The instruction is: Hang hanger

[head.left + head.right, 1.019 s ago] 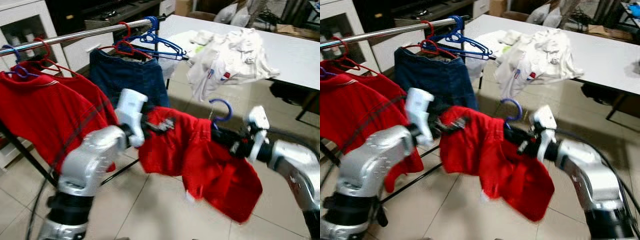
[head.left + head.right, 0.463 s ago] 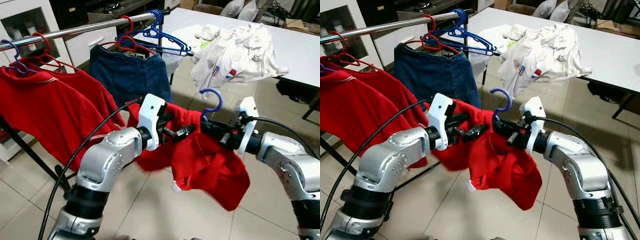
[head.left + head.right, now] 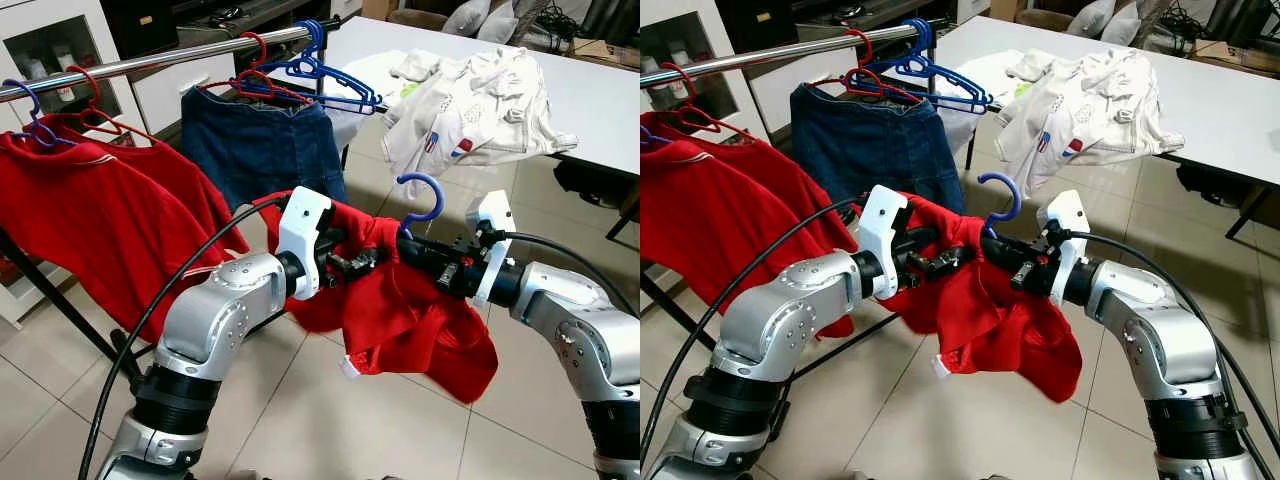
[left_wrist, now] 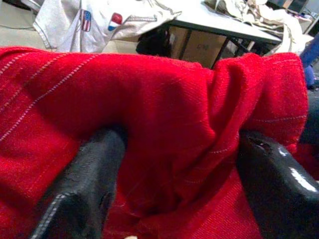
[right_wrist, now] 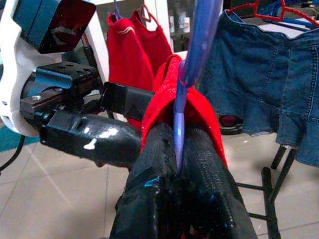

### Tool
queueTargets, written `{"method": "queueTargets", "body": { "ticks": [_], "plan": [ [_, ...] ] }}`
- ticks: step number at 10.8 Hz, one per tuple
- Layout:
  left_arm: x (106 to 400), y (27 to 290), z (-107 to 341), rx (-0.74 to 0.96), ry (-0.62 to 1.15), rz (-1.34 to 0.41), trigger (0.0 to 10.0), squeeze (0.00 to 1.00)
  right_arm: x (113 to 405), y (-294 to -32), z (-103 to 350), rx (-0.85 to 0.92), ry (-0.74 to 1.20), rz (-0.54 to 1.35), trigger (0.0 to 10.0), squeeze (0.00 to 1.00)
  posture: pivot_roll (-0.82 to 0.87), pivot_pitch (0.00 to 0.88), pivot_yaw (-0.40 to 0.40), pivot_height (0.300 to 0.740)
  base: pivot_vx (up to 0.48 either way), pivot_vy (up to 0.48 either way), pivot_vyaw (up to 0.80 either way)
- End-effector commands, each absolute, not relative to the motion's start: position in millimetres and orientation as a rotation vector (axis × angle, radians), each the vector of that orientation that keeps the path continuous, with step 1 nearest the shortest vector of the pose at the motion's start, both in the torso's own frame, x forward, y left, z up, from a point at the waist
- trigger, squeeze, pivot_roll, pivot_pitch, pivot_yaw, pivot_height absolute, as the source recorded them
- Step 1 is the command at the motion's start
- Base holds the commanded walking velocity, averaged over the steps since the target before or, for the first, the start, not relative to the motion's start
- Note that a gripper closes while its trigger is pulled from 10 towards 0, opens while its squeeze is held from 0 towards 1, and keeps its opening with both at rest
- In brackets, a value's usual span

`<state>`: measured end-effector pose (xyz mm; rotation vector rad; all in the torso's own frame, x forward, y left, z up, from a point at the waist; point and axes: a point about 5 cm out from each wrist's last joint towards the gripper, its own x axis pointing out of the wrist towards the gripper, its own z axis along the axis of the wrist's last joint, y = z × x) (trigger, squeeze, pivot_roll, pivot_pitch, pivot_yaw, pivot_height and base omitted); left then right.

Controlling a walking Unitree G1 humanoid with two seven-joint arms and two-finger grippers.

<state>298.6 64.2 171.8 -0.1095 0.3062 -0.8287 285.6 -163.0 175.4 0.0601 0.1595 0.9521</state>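
No readable text, labels or numbers anywhere.

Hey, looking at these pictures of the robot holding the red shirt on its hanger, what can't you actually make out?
- Blue hanger: its arms are hidden inside the red shirt in both eye views.
- Left gripper: in its wrist view, red cloth bunches between the fingers and hides their tips.
- Right gripper, shut on the hanger's stem: in its wrist view the shirt's body is hidden behind the fingers.
- Clothes rail: its left end is cut off by the picture's edge.
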Motion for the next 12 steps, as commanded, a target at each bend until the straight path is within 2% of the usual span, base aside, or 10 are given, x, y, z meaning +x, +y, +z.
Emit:
{"method": "queueTargets", "body": {
  "ticks": [1, 7, 10, 12],
  "plan": [
    [299.5, 65.0, 175.9, -0.108, 0.299, -0.828, 0.0, 0.00, 282.7, -159.9, 184.1, 0.067, 0.118, 0.979, 10.0, 0.00, -0.02, 0.027, 0.009, 0.740, 0.000, 0.000, 0.00],
    [301.9, 69.7, 184.5, -0.180, 0.268, -0.829, 0.0, 0.00, 282.4, -160.4, 185.9, 0.066, 0.108, 0.978, 10.0, 0.00, -0.02, 0.020, 0.011, 0.740, 0.000, 0.000, 0.00],
    [308.4, 86.7, 196.8, -0.208, 0.237, -0.802, 0.0, 0.00, 280.8, -159.7, 185.2, 0.066, 0.104, 0.984, 10.0, 0.00, -0.01, 0.014, 0.013, 0.740, 0.000, 0.000, 0.00],
    [316.9, 103.9, 211.3, -0.164, 0.194, -0.767, 0.0, 0.00, 276.8, -159.0, 183.1, 0.028, 0.121, 1.013, 10.0, 0.00, -0.01, 0.012, 0.019, 0.740, 0.000, 0.000, 0.00]
  ]
}}
